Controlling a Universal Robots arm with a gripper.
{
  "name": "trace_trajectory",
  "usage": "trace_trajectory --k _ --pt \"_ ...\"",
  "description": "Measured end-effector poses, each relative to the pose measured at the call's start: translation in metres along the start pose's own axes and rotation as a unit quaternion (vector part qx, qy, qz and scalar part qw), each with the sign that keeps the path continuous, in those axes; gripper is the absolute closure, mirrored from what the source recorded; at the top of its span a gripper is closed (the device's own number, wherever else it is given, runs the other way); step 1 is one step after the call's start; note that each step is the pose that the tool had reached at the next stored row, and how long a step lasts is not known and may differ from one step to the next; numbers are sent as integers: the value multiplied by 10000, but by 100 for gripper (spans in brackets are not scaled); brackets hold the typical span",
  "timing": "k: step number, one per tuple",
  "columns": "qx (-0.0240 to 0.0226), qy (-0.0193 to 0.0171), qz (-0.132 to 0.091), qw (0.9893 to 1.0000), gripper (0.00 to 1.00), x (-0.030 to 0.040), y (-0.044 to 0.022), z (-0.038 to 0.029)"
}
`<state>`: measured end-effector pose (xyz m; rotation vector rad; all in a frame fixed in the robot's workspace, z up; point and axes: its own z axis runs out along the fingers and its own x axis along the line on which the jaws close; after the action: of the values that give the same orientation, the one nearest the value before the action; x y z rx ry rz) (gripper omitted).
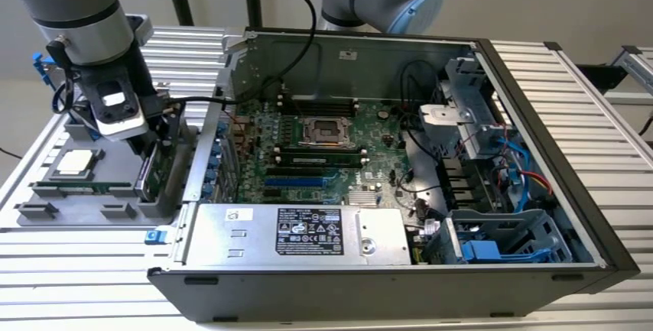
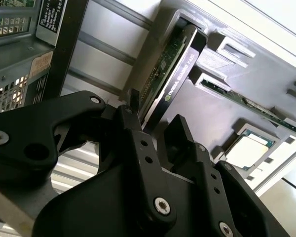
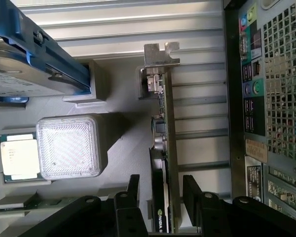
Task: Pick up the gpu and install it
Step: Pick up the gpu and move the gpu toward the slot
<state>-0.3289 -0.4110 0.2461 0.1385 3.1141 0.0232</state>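
The pincer (image 3: 162, 180) is being held released in both wrist views. Its two black fingers (image 3: 133, 195) are being kept spread to either side of the gpu (image 3: 169, 123), with a gap being left on each side. The gpu is being kept on edge in a slot of a grey tray (image 3: 123, 143), just beside the case (image 1: 408, 155), at the exterior view's left. It is being shown as a thin green card. A black cooler (image 3: 157, 197) is being carried against one face, and the far end is being closed by a silver bracket (image 3: 161, 53), bent over at its tip. Farther off in the tray, a cpu (image 3: 18, 157), a memory stick (image 1: 82, 186) and a drive (image 3: 34, 54) with blue rails are being held, each apart from the gpu. The case is being kept open, its board (image 1: 306, 147) being exposed, and both it and the tray are being borne by a ribbed desk (image 1: 92, 285).
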Motion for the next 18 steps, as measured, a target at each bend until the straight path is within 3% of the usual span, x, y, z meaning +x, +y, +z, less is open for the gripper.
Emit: trace_trajectory --k 18 --pt "-23 -17 0 10000 0 4 -2 35"
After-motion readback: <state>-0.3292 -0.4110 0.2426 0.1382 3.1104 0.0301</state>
